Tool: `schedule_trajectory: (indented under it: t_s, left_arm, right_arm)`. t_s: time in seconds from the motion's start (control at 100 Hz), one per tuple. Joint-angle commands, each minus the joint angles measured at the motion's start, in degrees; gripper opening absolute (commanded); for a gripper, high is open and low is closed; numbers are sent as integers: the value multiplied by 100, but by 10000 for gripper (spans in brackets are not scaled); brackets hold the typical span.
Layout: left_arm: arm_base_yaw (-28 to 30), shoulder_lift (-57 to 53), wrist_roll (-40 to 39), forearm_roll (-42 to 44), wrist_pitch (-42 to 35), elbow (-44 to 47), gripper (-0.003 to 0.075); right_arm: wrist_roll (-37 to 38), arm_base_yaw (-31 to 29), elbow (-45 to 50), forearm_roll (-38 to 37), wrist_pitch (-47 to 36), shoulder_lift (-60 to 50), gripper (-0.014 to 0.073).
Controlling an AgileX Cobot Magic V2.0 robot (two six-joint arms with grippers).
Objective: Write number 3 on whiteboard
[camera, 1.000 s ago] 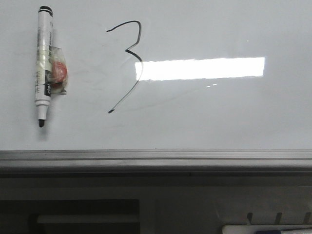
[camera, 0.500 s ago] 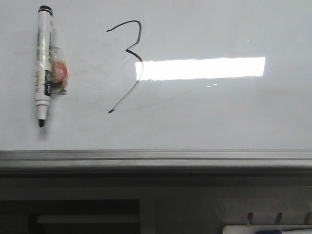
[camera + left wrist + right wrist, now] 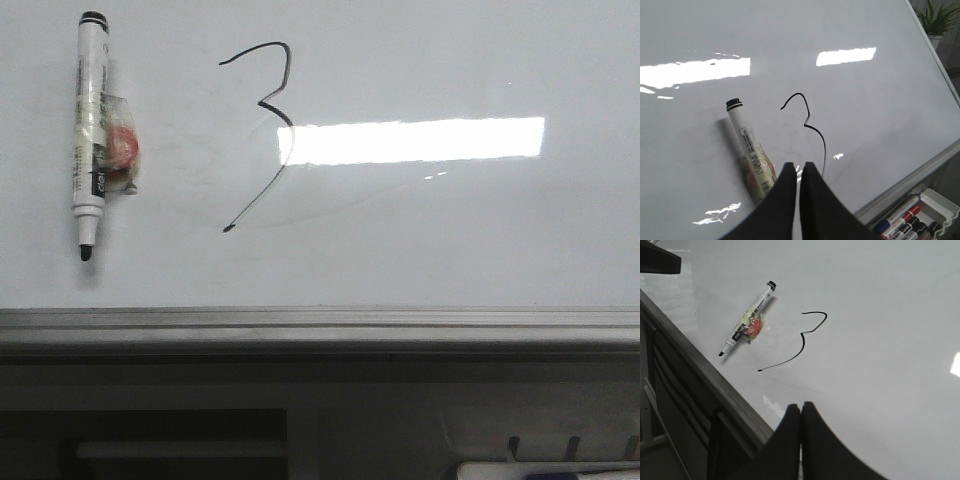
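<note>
A black hand-drawn number 3 point(image 3: 268, 120) stands on the whiteboard point(image 3: 450, 230), with an angular top and a long slanting tail. It also shows in the left wrist view point(image 3: 810, 130) and the right wrist view point(image 3: 802, 340). A white marker point(image 3: 91, 130) with its black tip bare and a red-and-clear tape wad on its barrel lies flat on the board left of the 3. My left gripper point(image 3: 798, 166) is shut and empty above the board, near the marker point(image 3: 751, 150). My right gripper point(image 3: 801, 406) is shut and empty above the board's front edge. Neither gripper shows in the front view.
The board's grey metal frame edge point(image 3: 320, 325) runs along the front. A bright rectangular light reflection point(image 3: 415, 140) lies right of the 3. A white tray point(image 3: 932, 202) with several markers point(image 3: 897, 220) sits below the board's edge. A potted plant point(image 3: 937, 17) stands beyond the board's far corner.
</note>
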Motion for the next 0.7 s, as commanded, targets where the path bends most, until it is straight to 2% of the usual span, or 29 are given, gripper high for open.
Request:
schedule_trajectory:
  t_s: [0.0, 0.11, 0.23, 0.42, 0.54, 0.69]
  left_arm:
    - [8, 20, -15, 19, -236, -151, -21]
    - [115, 20, -26, 578, -233, -151, -21]
    - [550, 20, -23, 847, -209, -151, -20]
    - [1675, 20, -75, 1503, -175, -151, -21]
    - [2290, -73, -75, 1558, -163, -86, -21]
    - [2906, -395, -1005, 1765, -188, 329, -20]
  right_arm:
    - [8, -32, -147, 3, -394, 27, -49]
    - [8, -32, -147, 3, -394, 27, -49]
    - [8, -32, -147, 3, -394, 27, -49]
    - [8, -32, -147, 3, -394, 27, -49]
    - [8, -32, -147, 3, -394, 27, -49]
    - [8, -32, -147, 3, -394, 27, -49]
